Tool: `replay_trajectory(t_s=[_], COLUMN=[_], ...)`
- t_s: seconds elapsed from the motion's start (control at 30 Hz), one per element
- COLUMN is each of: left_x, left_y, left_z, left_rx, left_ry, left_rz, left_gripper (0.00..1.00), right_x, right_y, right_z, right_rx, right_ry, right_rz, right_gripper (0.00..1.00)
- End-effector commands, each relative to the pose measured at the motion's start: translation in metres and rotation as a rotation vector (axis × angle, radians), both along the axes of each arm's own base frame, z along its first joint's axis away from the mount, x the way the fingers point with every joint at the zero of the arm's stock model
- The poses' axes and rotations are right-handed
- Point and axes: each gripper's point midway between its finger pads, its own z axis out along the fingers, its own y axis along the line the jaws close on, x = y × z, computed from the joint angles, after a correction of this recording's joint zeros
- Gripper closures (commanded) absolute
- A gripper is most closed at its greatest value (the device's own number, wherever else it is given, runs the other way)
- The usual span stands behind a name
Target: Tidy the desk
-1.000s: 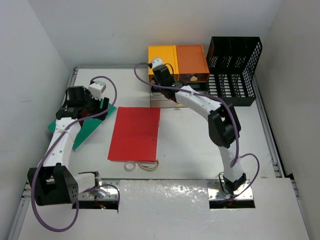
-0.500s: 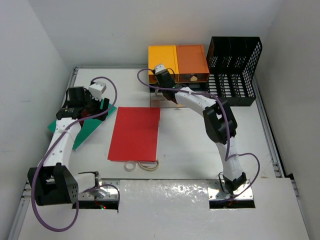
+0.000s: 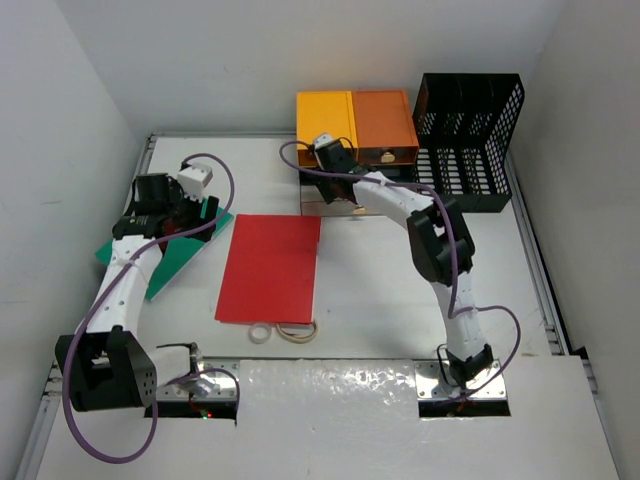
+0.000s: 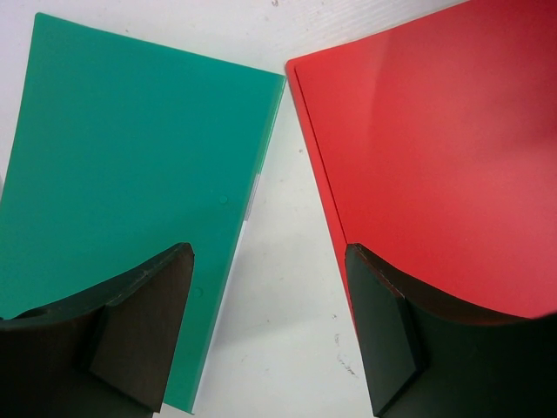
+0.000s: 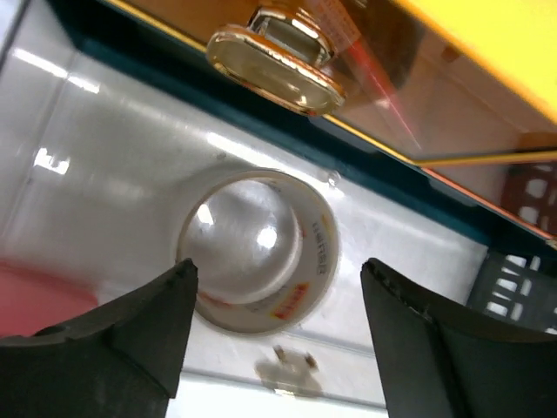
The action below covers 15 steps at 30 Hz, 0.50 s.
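Note:
The white desk (image 3: 380, 290) carries a red folder (image 3: 270, 265) in the middle and a green folder (image 3: 165, 258) at the left. My left gripper (image 3: 183, 218) hovers open over the gap between them; its wrist view shows the green folder (image 4: 122, 174), the red folder (image 4: 435, 157) and bare desk (image 4: 278, 305) under the left gripper (image 4: 270, 322). My right gripper (image 3: 333, 190) is over the pulled-out drawer (image 3: 312, 205) of the drawer unit. In its wrist view the right gripper (image 5: 278, 270) is open, its fingers either side of a tape roll (image 5: 261, 252) lying flat in the drawer (image 5: 113, 148).
The orange-and-yellow drawer unit (image 3: 355, 125) stands at the back, with a black mesh file rack (image 3: 468, 140) to its right. Another tape roll (image 3: 261, 333) and a rubber band (image 3: 297, 329) lie near the front edge. A gold knob (image 5: 278, 57) shows above the drawer.
My right gripper has shifted slightly right and nearer over the drawer, and its jaws now stand open. The left arm and the folders have not moved.

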Motion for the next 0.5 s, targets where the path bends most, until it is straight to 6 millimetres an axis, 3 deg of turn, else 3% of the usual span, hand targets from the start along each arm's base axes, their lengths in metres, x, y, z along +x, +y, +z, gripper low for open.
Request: replay_trajectory(t_s=[0.0,0.03,0.1,0.13,0.17,0.2,0.23,0.27,0.33,0.37,0.4,0.43,0.47], left_x=[0.005,0.005,0.005,0.006,0.005,0.005,0.006,0.006,0.007,0.007,0.009,0.008,0.007], left_y=[-0.002,-0.002,-0.002,-0.001,-0.001,-0.001,-0.001,0.001,0.004,0.009,0.014,0.018,0.028], left_z=[0.013,0.012,0.012,0.012,0.012,0.012,0.012,0.011,0.012,0.01,0.01,0.007,0.004], left_rx=[0.001,0.0,0.0,0.001,0.002,0.003,0.004,0.009,0.017,0.033,0.036,0.045,0.068], left_ry=[-0.054,-0.054,-0.052,-0.053,-0.052,-0.052,-0.053,-0.052,-0.058,-0.055,-0.057,-0.048,-0.038], left_rz=[-0.016,-0.015,-0.013,-0.012,-0.011,-0.01,-0.008,-0.003,0.017,0.044,0.074,0.094,0.133], left_gripper=[0.31,0.31,0.31,0.31,0.31,0.31,0.31,0.31,0.31,0.31,0.31,0.31,0.31], right_x=[-0.003,-0.006,-0.017,-0.025,-0.037,-0.052,-0.07,-0.102,-0.146,-0.193,-0.217,-0.258,-0.282], right_y=[0.005,0.007,0.008,0.011,0.02,0.022,0.04,0.059,0.087,0.112,0.124,0.151,0.154], right_z=[0.068,0.087,0.1,0.123,0.13,0.118,0.121,0.12,0.114,0.103,0.097,0.1,0.081], right_rx=[0.03,0.052,0.061,0.091,0.106,0.104,0.147,0.15,0.164,0.173,0.199,0.265,0.277], right_ry=[-0.084,-0.107,-0.106,-0.132,-0.132,-0.101,-0.088,-0.091,-0.081,-0.055,-0.03,-0.008,0.045], right_rz=[0.057,0.072,0.096,0.113,0.146,0.179,0.268,0.389,0.566,0.741,0.825,0.975,1.043], right_gripper=[0.26,0.22,0.2,0.19,0.19,0.19,0.2,0.22,0.26,0.3,0.33,0.36,0.39])
